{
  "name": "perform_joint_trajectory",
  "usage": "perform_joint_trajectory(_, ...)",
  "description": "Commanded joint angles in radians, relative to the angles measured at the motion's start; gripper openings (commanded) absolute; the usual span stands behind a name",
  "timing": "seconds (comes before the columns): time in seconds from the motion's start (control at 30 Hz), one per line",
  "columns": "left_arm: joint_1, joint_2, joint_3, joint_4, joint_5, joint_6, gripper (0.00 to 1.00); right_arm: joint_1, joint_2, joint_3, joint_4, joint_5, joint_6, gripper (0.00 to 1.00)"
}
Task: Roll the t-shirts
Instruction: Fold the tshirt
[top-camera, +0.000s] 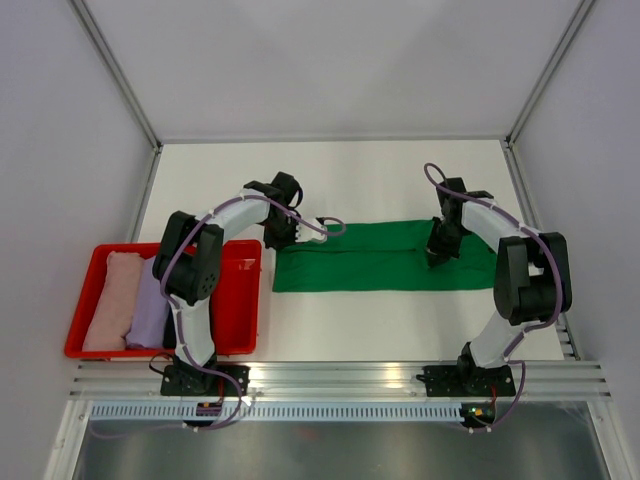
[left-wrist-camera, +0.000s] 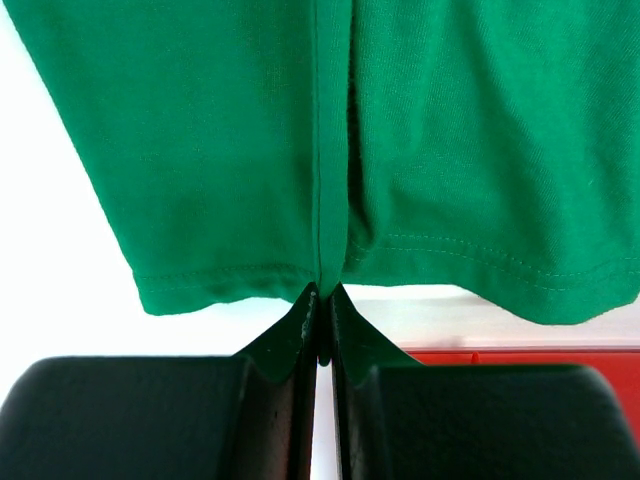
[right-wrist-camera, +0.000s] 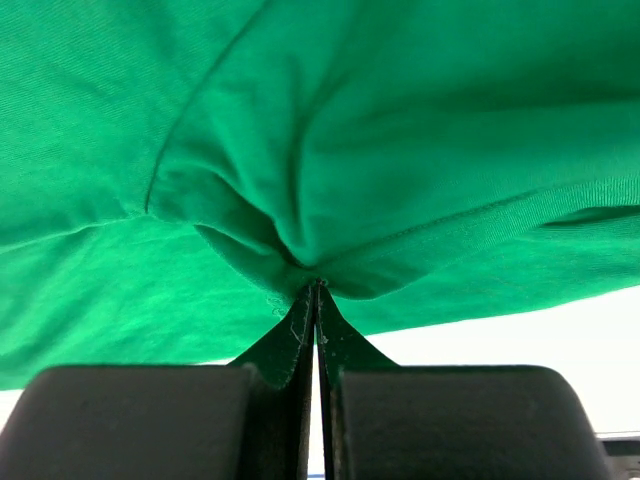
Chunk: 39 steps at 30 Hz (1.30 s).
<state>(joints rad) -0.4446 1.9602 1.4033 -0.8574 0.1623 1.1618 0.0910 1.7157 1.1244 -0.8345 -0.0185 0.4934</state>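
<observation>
A bright green t-shirt (top-camera: 380, 268) lies folded into a long strip across the middle of the table. My left gripper (top-camera: 283, 236) is at its left end, shut on a fold of the hem (left-wrist-camera: 328, 262). In the left wrist view the cloth (left-wrist-camera: 200, 140) hangs flat ahead of the gripper (left-wrist-camera: 325, 292). My right gripper (top-camera: 440, 252) is on the strip's right part, shut on a bunched pinch of the green cloth (right-wrist-camera: 330, 150). That cloth gathers to a point at the right gripper (right-wrist-camera: 318, 284).
A shallow red tray (top-camera: 250, 300) stands at the left beside the left arm's base. It holds rolled pale pink (top-camera: 108, 300), lavender (top-camera: 150, 305) and black (top-camera: 172, 332) shirts. The tray's rim (left-wrist-camera: 520, 358) shows under the green hem. White walls enclose the table.
</observation>
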Motion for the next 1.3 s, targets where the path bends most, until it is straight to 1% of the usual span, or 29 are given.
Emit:
perform_joint_trajectory(0.0, 0.0, -0.041, 0.028, 0.011, 0.0, 0.042, 0.12, 0.003, -0.01, 0.044, -0.015, -0.069, 0.042, 0.04)
perform_joint_trajectory(0.13, 0.0, -0.043, 0.025, 0.009, -0.009, 0.045, 0.12, 0.003, 0.001, 0.051, -0.029, -0.078, 0.037, 0.06)
perform_joint_trajectory(0.23, 0.0, -0.044, 0.023, 0.009, -0.01, 0.045, 0.12, 0.003, 0.008, 0.019, -0.025, -0.098, 0.045, 0.07)
perform_joint_trajectory(0.27, 0.0, -0.044, 0.023, 0.012, -0.01, 0.045, 0.12, 0.003, 0.009, 0.0, -0.015, -0.109, 0.053, 0.13)
perform_joint_trajectory(0.3, 0.0, -0.044, 0.023, 0.009, -0.01, 0.045, 0.12, 0.003, 0.01, -0.005, -0.011, -0.109, 0.051, 0.22)
perform_joint_trajectory(0.37, 0.0, -0.043, 0.023, 0.009, -0.012, 0.044, 0.13, 0.003, 0.019, 0.006, -0.027, -0.084, 0.047, 0.45)
perform_joint_trajectory(0.4, 0.0, -0.041, 0.023, 0.009, -0.014, 0.045, 0.13, 0.003, 0.018, 0.029, -0.032, -0.057, 0.033, 0.6)
perform_joint_trajectory(0.43, 0.0, -0.041, 0.022, 0.009, -0.015, 0.045, 0.16, 0.003, 0.006, 0.046, -0.037, -0.038, 0.025, 0.64)
perform_joint_trajectory(0.47, 0.0, -0.044, 0.022, 0.009, -0.015, 0.044, 0.17, 0.001, -0.004, 0.092, -0.047, -0.012, 0.01, 0.72)
perform_joint_trajectory(0.5, 0.0, -0.046, 0.02, 0.009, -0.017, 0.045, 0.2, 0.001, -0.011, 0.118, -0.055, 0.012, -0.004, 0.74)
perform_joint_trajectory(0.53, 0.0, -0.049, 0.017, 0.009, -0.02, 0.047, 0.26, 0.001, -0.021, 0.145, -0.078, 0.066, -0.018, 0.75)
perform_joint_trajectory(0.57, 0.0, -0.05, 0.016, 0.009, -0.023, 0.049, 0.27, -0.008, -0.019, 0.193, -0.09, 0.089, -0.045, 0.76)
perform_joint_trajectory(0.6, 0.0, -0.055, 0.011, 0.009, -0.027, 0.05, 0.33, -0.017, -0.022, 0.208, -0.106, 0.127, -0.055, 0.76)
perform_joint_trajectory(0.63, 0.001, -0.06, 0.008, 0.008, -0.029, 0.055, 0.36, -0.028, -0.027, 0.218, -0.123, 0.137, -0.059, 0.76)
perform_joint_trajectory(0.67, 0.0, -0.072, 0.002, 0.009, -0.03, 0.068, 0.36, -0.069, -0.034, 0.207, -0.123, 0.14, -0.062, 0.73)
perform_joint_trajectory(0.7, 0.0, -0.079, -0.003, 0.009, -0.027, 0.076, 0.41, -0.091, -0.059, 0.189, -0.118, 0.138, -0.059, 0.7)
perform_joint_trajectory(0.73, 0.0, -0.086, -0.013, 0.008, -0.029, 0.082, 0.41, -0.141, -0.074, 0.164, -0.095, 0.12, -0.055, 0.66)
perform_joint_trajectory(0.77, 0.0, -0.098, -0.02, 0.008, -0.029, 0.096, 0.44, -0.219, -0.088, 0.108, -0.08, 0.102, -0.052, 0.51)
perform_joint_trajectory(0.87, 0.0, -0.113, -0.035, 0.003, -0.032, 0.11, 0.45, -0.347, -0.128, 0.007, -0.002, 0.071, -0.044, 0.26)
perform_joint_trajectory(0.93, 0.0, -0.119, -0.036, -0.005, -0.029, 0.108, 0.48, -0.381, -0.127, -0.024, 0.059, 0.046, -0.049, 0.25)
perform_joint_trajectory(1.03, 0.0, -0.126, -0.03, -0.006, -0.015, 0.089, 0.49, -0.408, -0.111, -0.063, 0.138, 0.022, -0.058, 0.29)
perform_joint_trajectory(1.07, 0.0, -0.124, -0.017, -0.006, -0.014, 0.07, 0.49, -0.416, -0.11, -0.078, 0.161, 0.023, -0.061, 0.33)
perform_joint_trajectory(1.17, 0.0, -0.109, 0.008, -0.006, -0.018, 0.021, 0.49, -0.424, -0.11, -0.101, 0.213, 0.023, -0.07, 0.38)
perform_joint_trajectory(1.27, 0.0, -0.109, 0.014, -0.008, -0.021, 0.001, 0.49, -0.424, -0.11, -0.129, 0.247, -0.012, -0.07, 0.38)
